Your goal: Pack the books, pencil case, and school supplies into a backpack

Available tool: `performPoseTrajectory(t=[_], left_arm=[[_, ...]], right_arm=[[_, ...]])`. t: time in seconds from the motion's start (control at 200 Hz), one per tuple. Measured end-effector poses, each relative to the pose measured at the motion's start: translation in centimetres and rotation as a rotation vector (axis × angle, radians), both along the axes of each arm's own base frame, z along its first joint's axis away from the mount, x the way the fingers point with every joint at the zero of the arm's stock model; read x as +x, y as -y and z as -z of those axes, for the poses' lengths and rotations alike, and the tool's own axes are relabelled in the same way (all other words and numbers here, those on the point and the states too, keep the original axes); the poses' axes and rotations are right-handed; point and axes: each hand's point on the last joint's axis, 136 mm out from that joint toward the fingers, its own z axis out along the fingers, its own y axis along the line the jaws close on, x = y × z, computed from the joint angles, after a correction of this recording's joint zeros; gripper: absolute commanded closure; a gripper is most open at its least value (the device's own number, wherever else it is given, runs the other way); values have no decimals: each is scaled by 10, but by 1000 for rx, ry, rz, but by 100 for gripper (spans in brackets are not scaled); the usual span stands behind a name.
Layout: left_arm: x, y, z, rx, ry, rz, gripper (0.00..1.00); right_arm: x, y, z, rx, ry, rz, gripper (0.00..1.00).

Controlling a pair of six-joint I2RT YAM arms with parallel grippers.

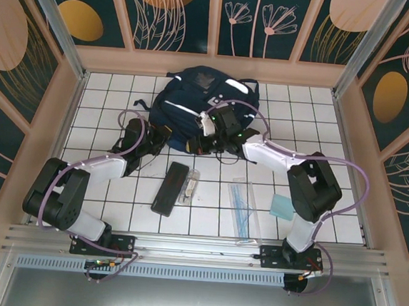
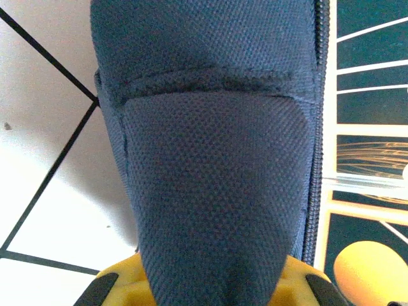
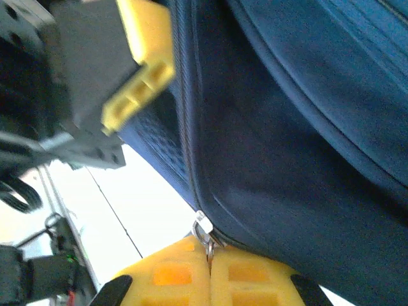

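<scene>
At the far middle of the tiled table (image 1: 307, 126), the backpack (image 1: 195, 95) lies with the visible stretch of its zip closed. The pencil case (image 1: 170, 188), clear tube (image 1: 189, 187), ruler set (image 1: 242, 203) and teal pad (image 1: 283, 206) lie on the tiles nearer the arm bases, well apart from the bag, so packing is judged not yet begun and opening the bag the step in hand. Both arms reach forward to the bag's near edge: the left gripper (image 2: 210, 284) is clamped on a fold of its navy fabric, and the right gripper (image 3: 209, 255) is pinched shut on the zipper pull (image 3: 204, 228).
</scene>
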Motion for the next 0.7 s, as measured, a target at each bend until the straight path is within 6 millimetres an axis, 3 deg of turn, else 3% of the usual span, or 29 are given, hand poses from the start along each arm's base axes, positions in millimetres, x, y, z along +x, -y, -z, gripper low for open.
performPoseTrajectory(t=[0.205, 0.41, 0.555, 0.7], left_arm=[[-5, -23, -5, 34, -3, -29, 100], [-16, -21, -15, 61, 8, 17, 100], [-20, -22, -18, 83, 14, 38, 100], [-21, -26, -20, 102, 19, 42, 100]], right_arm=[[8, 79, 51, -230, -79, 99, 100], [57, 133, 56, -375, 1, 241, 100], [99, 156, 58, -518, 103, 314, 100], [112, 157, 63, -593, 163, 289, 100]])
